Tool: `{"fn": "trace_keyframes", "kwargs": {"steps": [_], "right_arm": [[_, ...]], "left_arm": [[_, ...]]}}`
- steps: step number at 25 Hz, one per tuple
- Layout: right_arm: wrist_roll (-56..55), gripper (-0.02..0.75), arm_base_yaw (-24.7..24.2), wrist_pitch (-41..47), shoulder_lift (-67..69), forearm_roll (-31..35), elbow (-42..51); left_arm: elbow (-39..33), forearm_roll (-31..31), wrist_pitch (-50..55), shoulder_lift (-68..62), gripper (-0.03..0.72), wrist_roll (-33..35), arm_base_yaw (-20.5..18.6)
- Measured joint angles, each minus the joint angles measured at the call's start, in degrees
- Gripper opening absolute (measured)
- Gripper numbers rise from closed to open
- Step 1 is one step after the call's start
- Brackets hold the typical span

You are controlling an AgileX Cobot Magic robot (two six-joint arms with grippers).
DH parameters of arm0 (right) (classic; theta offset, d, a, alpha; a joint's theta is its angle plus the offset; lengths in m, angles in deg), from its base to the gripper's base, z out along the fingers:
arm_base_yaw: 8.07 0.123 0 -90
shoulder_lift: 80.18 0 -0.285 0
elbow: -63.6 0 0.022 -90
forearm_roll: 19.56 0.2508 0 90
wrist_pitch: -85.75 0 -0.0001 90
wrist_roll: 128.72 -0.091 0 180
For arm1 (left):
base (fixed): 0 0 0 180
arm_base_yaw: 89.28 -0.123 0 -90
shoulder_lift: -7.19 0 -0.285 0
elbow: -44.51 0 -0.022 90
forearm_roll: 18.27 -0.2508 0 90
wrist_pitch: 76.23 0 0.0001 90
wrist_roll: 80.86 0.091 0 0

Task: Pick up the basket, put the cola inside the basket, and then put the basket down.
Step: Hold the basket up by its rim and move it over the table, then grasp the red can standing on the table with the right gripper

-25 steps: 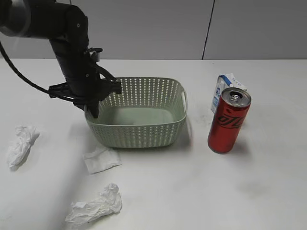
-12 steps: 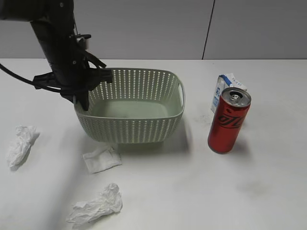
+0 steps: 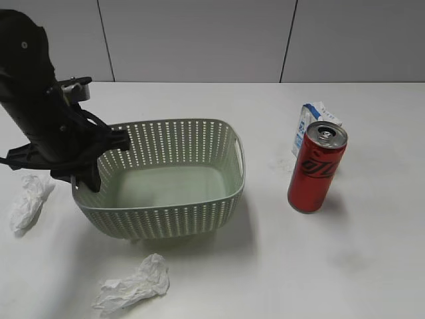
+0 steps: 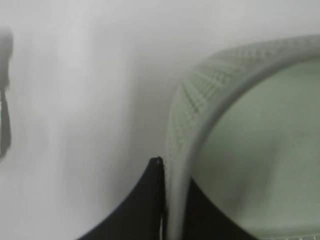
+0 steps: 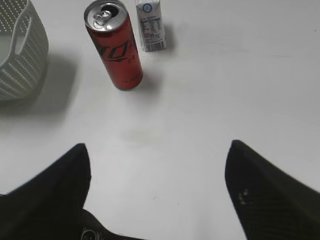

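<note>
The left gripper (image 3: 89, 174), pinching the rim, has lifted the basket (image 3: 174, 216) higher and leftward, it seems, so the cola (image 3: 317, 167) goes in next.

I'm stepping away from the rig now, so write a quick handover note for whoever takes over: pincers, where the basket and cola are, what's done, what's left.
Left pincer: shut on the basket's left rim, one finger outside the wall. The basket is tilted and seems lifted off the table.
Right pincer: open, empty, above bare table, short of the cola.
Cola: upright, right of the basket, with a small white-and-blue carton just behind it.
Done: basket picked up.
Left: grasp the cola, put it in the basket, set the basket down.
</note>
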Motion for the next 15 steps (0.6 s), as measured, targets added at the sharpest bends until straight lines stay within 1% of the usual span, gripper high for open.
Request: {"fn": "trace_keyframes", "kwargs": {"steps": [4,7,9,12,15], "right_arm": [[1.3,0.654,0.0,-0.1,13.4,3.2,-6.1],[3.0,0.619,0.2,-0.3,23.0,7.2,-10.9],[3.7,0.599,1.2,-0.8,29.3,8.3,-14.2],[3.9,0.587,5.6,-3.4,36.7,8.0,-17.9],[-0.2,0.586,12.3,-8.4,42.6,3.7,-19.8]], "left_arm": [[0.0,0.0,-0.9,0.2,-0.001,1.5,2.4],[0.0,0.1,-2.5,0.3,-0.001,1.8,4.1],[0.0,0.3,-3.1,0.4,-0.001,1.8,4.5],[0.0,0.3,-3.2,0.3,-0.001,1.8,4.7],[0.0,0.3,-3.2,0.3,-0.001,1.8,4.7]]}}
